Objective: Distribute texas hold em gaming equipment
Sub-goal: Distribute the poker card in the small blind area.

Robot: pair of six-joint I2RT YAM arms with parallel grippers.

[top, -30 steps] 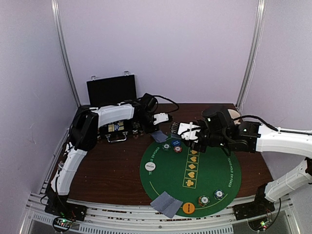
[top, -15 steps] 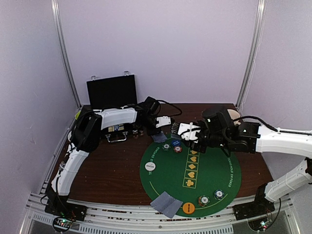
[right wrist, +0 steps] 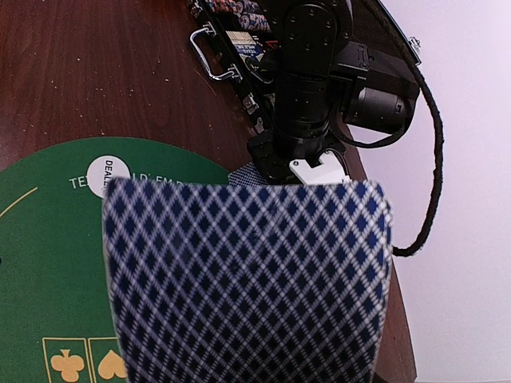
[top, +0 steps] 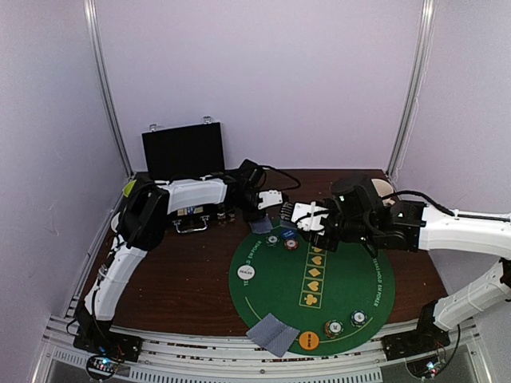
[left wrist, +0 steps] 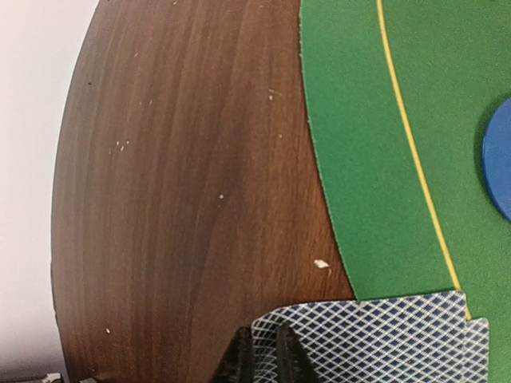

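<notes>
My right gripper [top: 307, 217] is shut on a deck of blue-backed cards [top: 285, 211] over the far edge of the green mat [top: 351, 275]. The deck [right wrist: 247, 279] hides its fingers in the right wrist view. My left gripper [top: 266, 209] points down at two cards [top: 260, 225] lying at the mat's far-left edge. Its fingers [left wrist: 239, 359] stand a narrow gap apart at the edge of the top card [left wrist: 383, 335]. Two chips [top: 289, 242] lie beside the deck. A white dealer disc [top: 246, 271] lies on the mat's left side and an orange disc [top: 308, 341] at its near edge.
Two more cards [top: 271, 333] and two chips [top: 333, 328] lie at the mat's near edge. The open black chip case [top: 184, 148] stands at the back left, behind the left arm. A cream mug [top: 386, 189] sits behind the right arm. A blue chip [left wrist: 499, 159] is right of the left fingers.
My left gripper has moved a little nearer and lower, down onto the cards at the mat's far-left edge. The right gripper with the deck has barely moved.
</notes>
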